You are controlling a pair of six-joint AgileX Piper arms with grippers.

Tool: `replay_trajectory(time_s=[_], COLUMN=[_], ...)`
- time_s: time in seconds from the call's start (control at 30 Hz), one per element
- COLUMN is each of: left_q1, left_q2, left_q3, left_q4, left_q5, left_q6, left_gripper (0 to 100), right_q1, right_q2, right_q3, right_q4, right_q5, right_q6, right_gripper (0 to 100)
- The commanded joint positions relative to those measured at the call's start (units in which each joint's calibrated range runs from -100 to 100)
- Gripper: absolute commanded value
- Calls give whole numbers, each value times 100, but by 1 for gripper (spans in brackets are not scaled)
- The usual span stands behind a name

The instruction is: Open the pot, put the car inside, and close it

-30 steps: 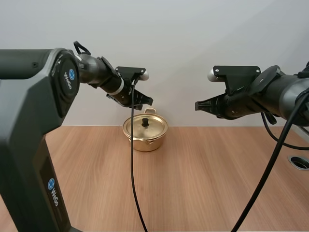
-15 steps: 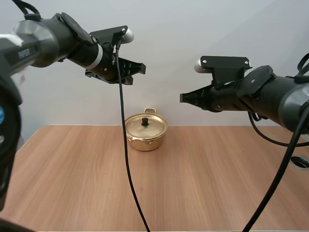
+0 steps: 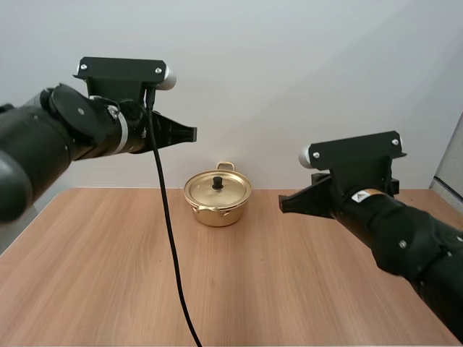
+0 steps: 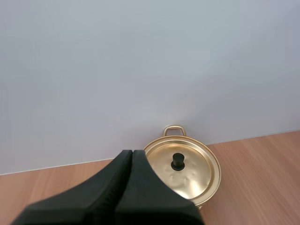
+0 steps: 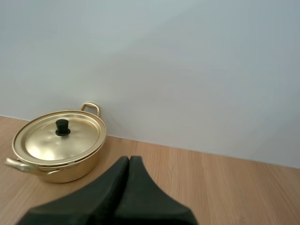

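L gripper point(image 3: 191, 134): fingers together, empty, up in air.
R gripper point(image 3: 283, 205): fingers together, empty.
Pot point(image 3: 217, 207): lid point(image 3: 217, 190) on; below L tips, ahead-left of R tips, apart from both.

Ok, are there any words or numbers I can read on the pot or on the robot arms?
No text can be read.
Small sticker on the right arm: too small to read.
Pot and lid: no writing on either.
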Motion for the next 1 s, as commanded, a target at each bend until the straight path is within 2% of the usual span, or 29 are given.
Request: replay_trajectory(time_s=[0.0,0.1,0.17,0.37,0.47,0.87,0.97], left_q1=[0,0,0,72,49,68,68], left_q2=[-3620,-4681,-5272,-5203,-5272,-5272,-5272], left_q3=[3225,3881,4226,4776,4848,4848,4848], left_q4=[18,73,112,126,101,112,112], left_q5=[-1525,-1418,-1192,44,-25,-413,-413], left_q6=[8,8,8,-2,-2,-2,-2], left_gripper=[0,0,0,0,0,0,0], right_q1=[0,0,0,-117,-230,-330,-330], right_q2=[-1660,-2025,-2162,-2227,-2228,-2243,-2253], right_q3=[453,713,877,979,1112,2144,2144], right_q4=[-213,-449,-614,-1226,-1555,-1567,-1591], right_q5=[170,1108,1105,873,928,258,956], right_q6=[5,5,52,1193,1476,1511,1523], right_gripper=[0,0,0,0,0,0,0])
